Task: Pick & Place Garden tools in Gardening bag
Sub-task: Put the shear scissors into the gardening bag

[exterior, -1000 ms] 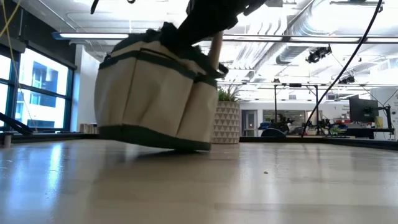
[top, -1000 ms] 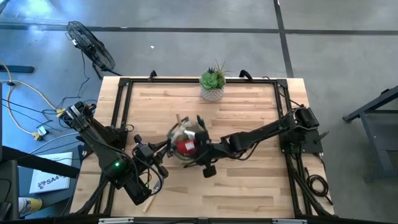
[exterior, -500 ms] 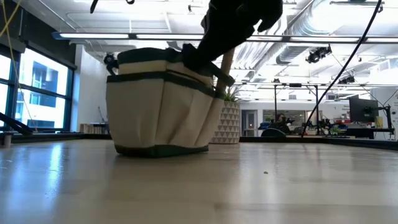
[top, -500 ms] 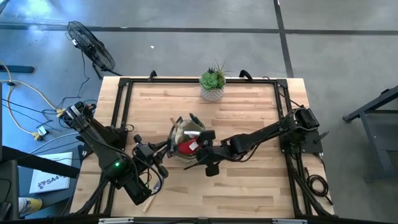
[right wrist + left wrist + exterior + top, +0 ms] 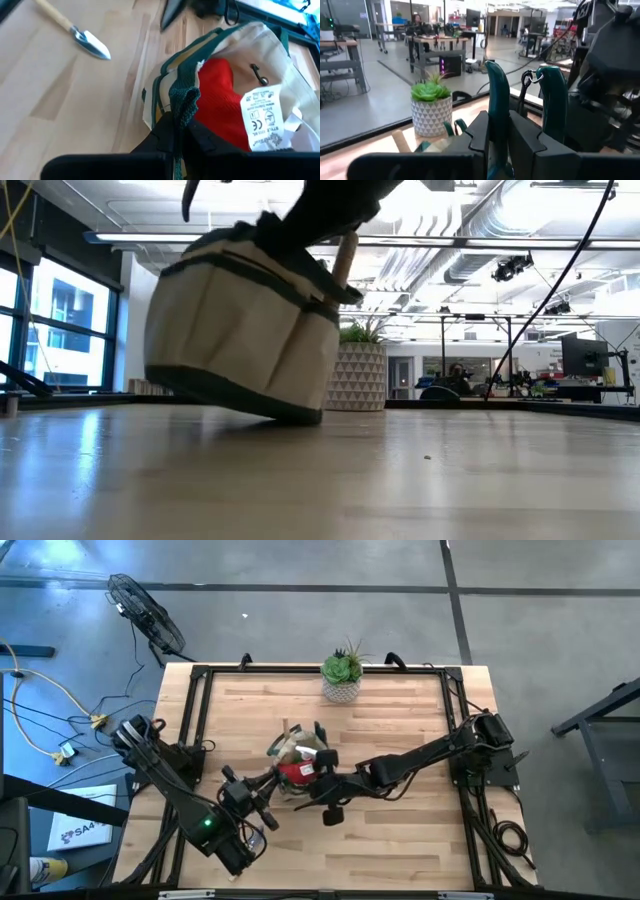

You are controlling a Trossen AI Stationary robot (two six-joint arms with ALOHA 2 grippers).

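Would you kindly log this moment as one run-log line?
right gripper: shut on gardening bag rim, bag tilted | left gripper: shut on teal-handled tool | red glove: in bag

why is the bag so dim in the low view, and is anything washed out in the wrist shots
Low view: the gardening bag is backlit by bright ceiling strips and windows, so it and the arm above read dark. Right wrist view: the white tag is bright yet readable. Left wrist view: the own fingers are near-black.

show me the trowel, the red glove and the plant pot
trowel (image 5: 92, 45), right wrist view, on its metal blade
red glove (image 5: 220, 107), right wrist view, on the fabric inside the bag
plant pot (image 5: 432, 116), left wrist view, on its patterned wall
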